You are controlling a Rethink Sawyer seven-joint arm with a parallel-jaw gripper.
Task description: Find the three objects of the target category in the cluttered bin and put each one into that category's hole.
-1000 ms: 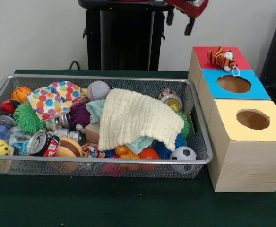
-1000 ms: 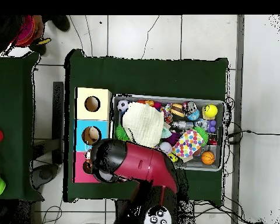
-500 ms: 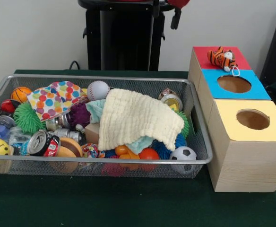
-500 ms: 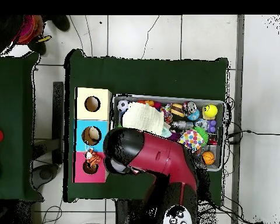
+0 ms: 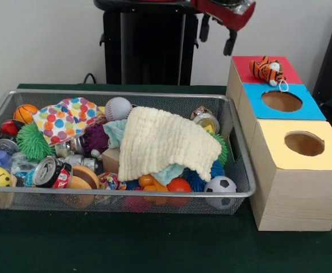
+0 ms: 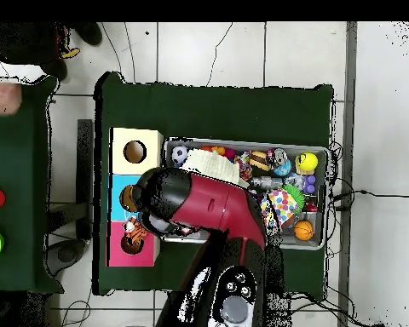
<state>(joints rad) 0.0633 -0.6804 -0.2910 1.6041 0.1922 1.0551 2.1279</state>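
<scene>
Gripper (image 5: 217, 38) sits top centre of the front view, fingers apart, holding nothing. Tiger toy (image 5: 267, 69) rests on the red-topped box (image 5: 243, 65) at upper right, over its hole. Cluttered bin (image 5: 126, 193) lies below-left of the gripper, remaining targets likely under cream cloth (image 5: 166, 142).

The wire basket (image 5: 234, 193) sits on the counter (image 5: 154, 244), and places here are given from it in the front view. Three boxes stand in a row just right of it, running front to back. On the rearmost box (image 5: 243, 65) lies a toy tiger (image 5: 267, 69). Inside the basket a cloth (image 5: 166, 142) lies over the middle of the heap, a toy soccer ball (image 5: 220, 185) at its front right corner, a can (image 5: 49, 172) front left. The gripper (image 5: 217, 35) hangs above its back right corner.
</scene>
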